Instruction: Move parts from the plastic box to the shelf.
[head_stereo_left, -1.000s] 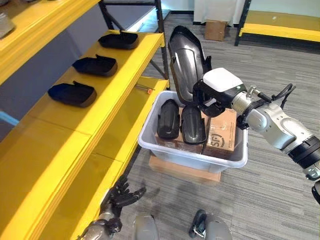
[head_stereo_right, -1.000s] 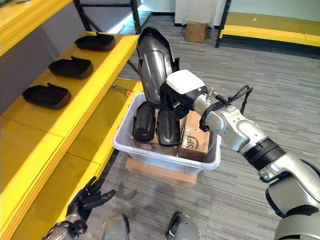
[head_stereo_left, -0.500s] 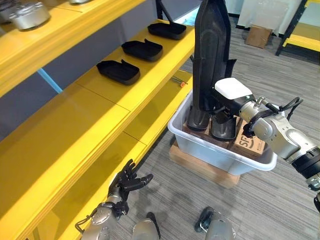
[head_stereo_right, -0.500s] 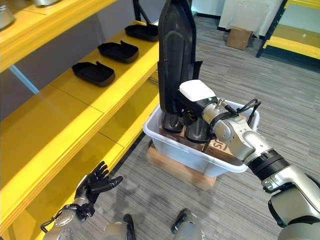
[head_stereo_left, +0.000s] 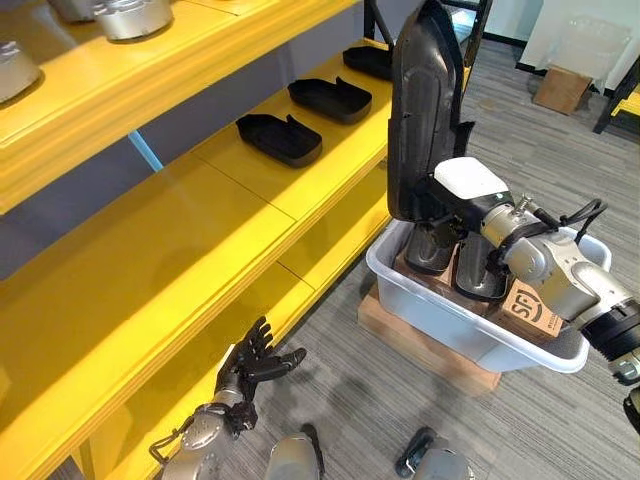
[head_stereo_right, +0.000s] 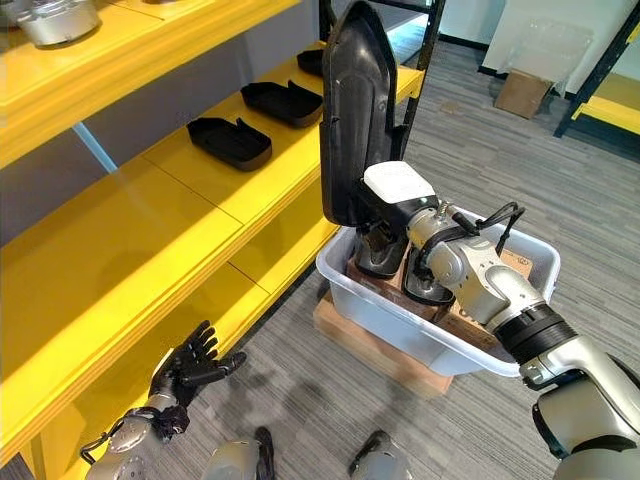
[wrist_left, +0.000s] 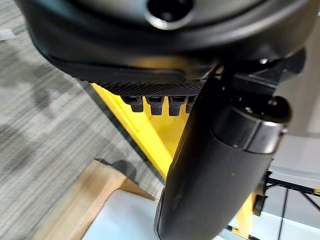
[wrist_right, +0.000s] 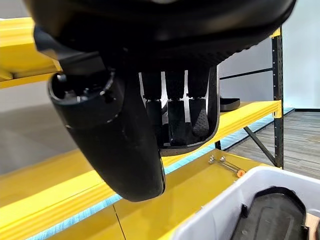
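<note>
Black moulded part (head_stereo_left: 425, 110), long and shell-shaped w/ a pointed tip, glossy dark plastic, hollow on one side, stands near-upright at upper centre of the left eye view, clear above the plastic box (head_stereo_left: 440, 312) and beside the shelf's outer edge. Right hand (head_stereo_left: 450, 200) has its fingers curled round the part's lower end; right wrist view confirms fingers (wrist_right: 180, 117) wrapped inside the part's rim, thumb outside. Grip is at one end only, so most of the part's length sits above the hand. Risk 1: part may pivot or slip in the grip during the swing to the shelf, since the surface looks smooth and the hold is low. Risk 2: tall tip may strike the upper shelf (head_stereo_left: 150, 75) at upper left if the part is not laid flatter before it goes in. Risk 3: set-down may bump the three similar parts, e.g. nearest shelved part (head_stereo_left: 280, 138), already lying hollow-side-up on the middle shelf (head_stereo_left: 200, 230); free space lies left-centre of frame, nearer the camera than that row. Risk 4: lower end may snag the parts in the box (head_stereo_left: 480, 272), which stand on end just below the hand, next to a cardboard carton (head_stereo_left: 535, 312). Left hand (head_stereo_left: 250, 365) at lower left of frame, well above the floor, fingers spread and relaxed, holds nothing, idle. Judgement: carry phase, part lifted out, placement not yet done.
</note>
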